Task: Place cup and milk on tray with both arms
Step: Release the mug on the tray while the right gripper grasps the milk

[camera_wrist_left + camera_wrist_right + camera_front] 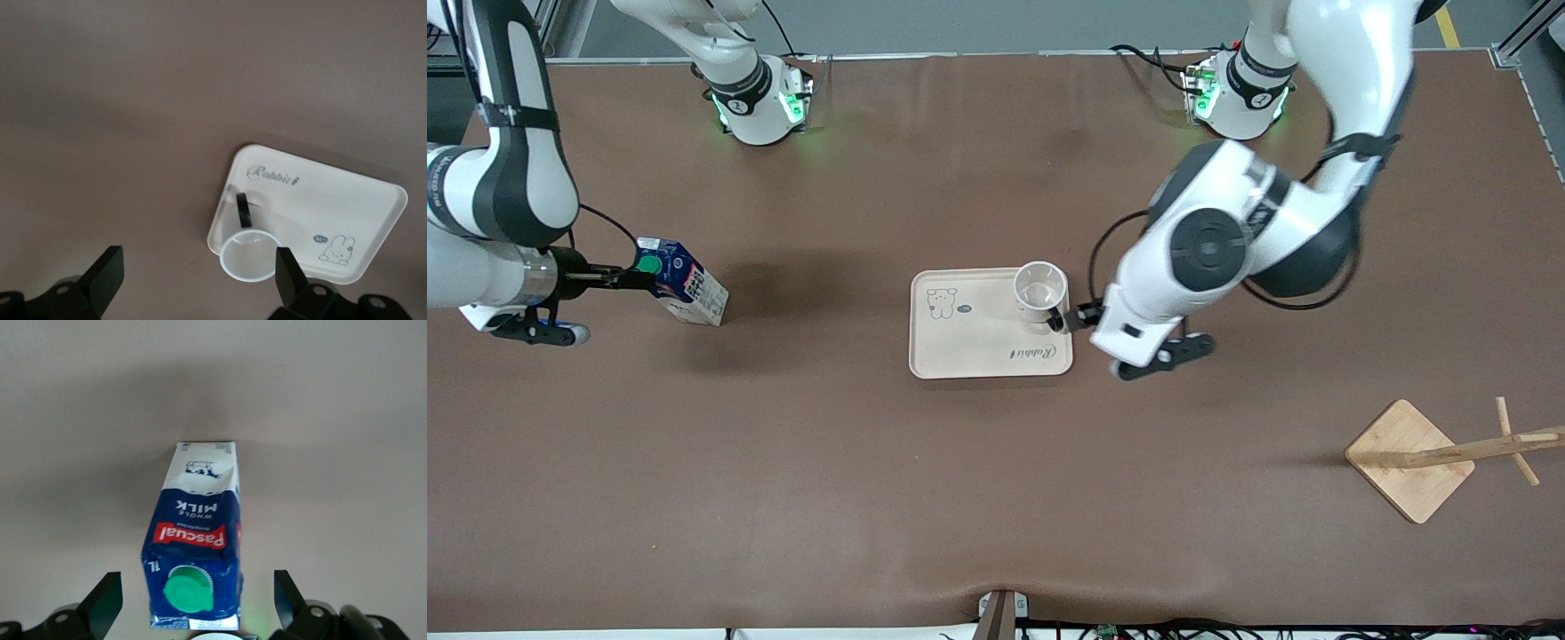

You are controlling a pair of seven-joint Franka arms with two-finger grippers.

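Cup (1040, 291) on tray (960, 351), left gripper (1073, 318) jaws open beside it | right gripper (630, 279) jaws open astride milk (685, 284) on the surface | carton likely tall, tippy, squashable: grip mid-body

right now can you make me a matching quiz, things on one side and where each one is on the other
Things:
1. cup
2. milk
3. tray
4. bamboo stand

Places:
A. toward the left arm's end of the table, nearest the front camera
B. on the tray's corner
C. middle of the table
D. between the right gripper's open jaws

Pairs: 1-B, 2-D, 3-C, 4-A
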